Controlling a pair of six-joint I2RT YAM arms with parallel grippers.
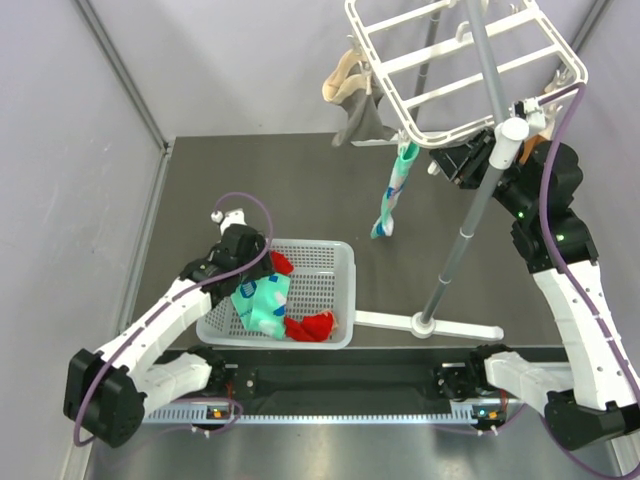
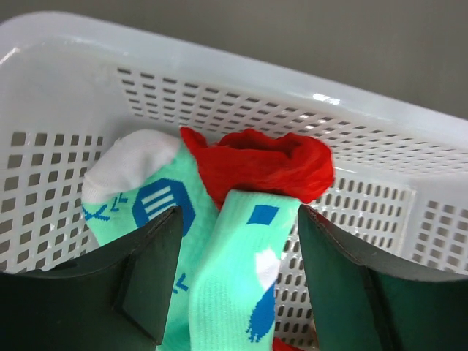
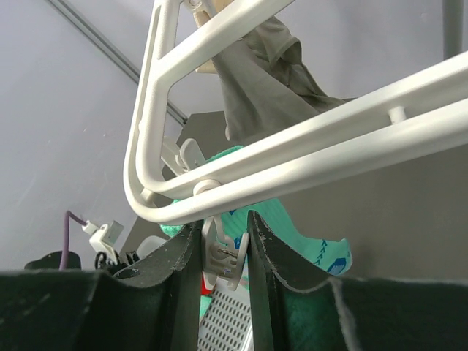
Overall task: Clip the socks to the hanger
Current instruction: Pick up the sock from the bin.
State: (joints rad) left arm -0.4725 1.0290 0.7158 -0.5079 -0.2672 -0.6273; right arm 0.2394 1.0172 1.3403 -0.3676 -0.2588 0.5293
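Observe the left gripper (image 2: 234,219): its jaws stand apart, straddling a mint-green sock (image 2: 234,292) without clamping it. That sock lies against a red sock (image 2: 263,164) inside the white perforated basket (image 2: 380,131). Check the right gripper (image 3: 224,230): its fingers are clenched on a white clip (image 3: 223,256) dangling from the hanger (image 3: 307,146) frame. A hanging sock (image 1: 395,190), mint-green and patterned, hangs from that frame near the grey pole (image 1: 470,215).
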